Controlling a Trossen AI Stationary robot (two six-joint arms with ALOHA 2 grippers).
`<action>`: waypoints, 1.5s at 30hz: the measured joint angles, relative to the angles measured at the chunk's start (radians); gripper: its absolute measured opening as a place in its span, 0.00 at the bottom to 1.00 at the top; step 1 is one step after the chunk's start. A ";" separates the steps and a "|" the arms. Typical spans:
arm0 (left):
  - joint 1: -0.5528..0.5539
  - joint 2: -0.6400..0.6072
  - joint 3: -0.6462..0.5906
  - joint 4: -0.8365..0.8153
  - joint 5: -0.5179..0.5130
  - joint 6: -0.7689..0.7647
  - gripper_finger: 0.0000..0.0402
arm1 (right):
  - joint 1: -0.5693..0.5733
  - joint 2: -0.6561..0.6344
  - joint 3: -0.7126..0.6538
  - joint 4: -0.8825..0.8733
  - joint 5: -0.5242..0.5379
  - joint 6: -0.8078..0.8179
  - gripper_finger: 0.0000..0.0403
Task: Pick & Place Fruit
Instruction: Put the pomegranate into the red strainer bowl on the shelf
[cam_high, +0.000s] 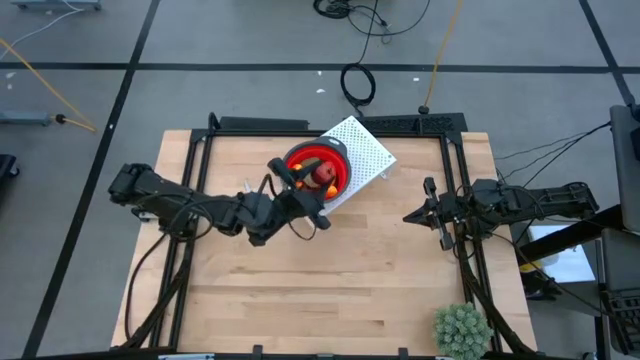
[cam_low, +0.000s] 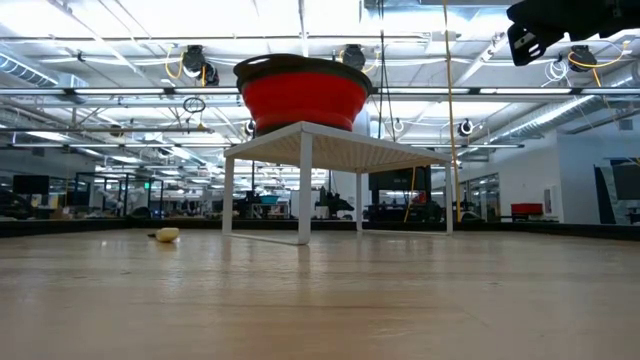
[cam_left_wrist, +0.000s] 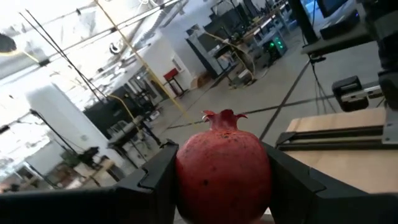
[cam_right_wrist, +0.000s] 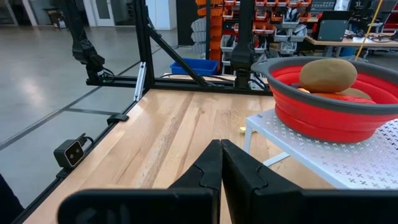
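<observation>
Wood table (cam_high: 330, 290), left tool (cam_left_wrist: 217, 186) gripping round pomegranate (cam_left_wrist: 222, 163)

We see two dark arms built from chunky, jointed black segments, one to each side of the red bowl (cam_high: 318, 170). On the arm left of the bowl, thin black cables loop loosely along the links, with a small pale patch showing near its wrist. The left claw (cam_high: 312, 197) ends in two broad, matte black fingers (cam_left_wrist: 155, 177) with flat angled faces. The arm right of the bowl shows the same blocky black housings; the right claw (cam_high: 412, 215) carries two slim, tapering black fingers (cam_right_wrist: 208, 165) on a wide black crossbar.
</observation>
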 joint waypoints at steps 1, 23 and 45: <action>0.007 0.000 0.000 -0.010 0.010 -0.025 0.46 | 0.000 0.000 0.000 0.000 0.000 0.000 0.00; 0.257 -0.001 0.000 -0.349 0.397 -0.521 0.46 | 0.000 0.000 0.000 -0.001 0.061 0.000 0.00; 0.556 -0.001 0.218 -0.925 0.917 -0.904 0.46 | 0.000 0.000 0.000 -0.013 0.107 -0.008 0.00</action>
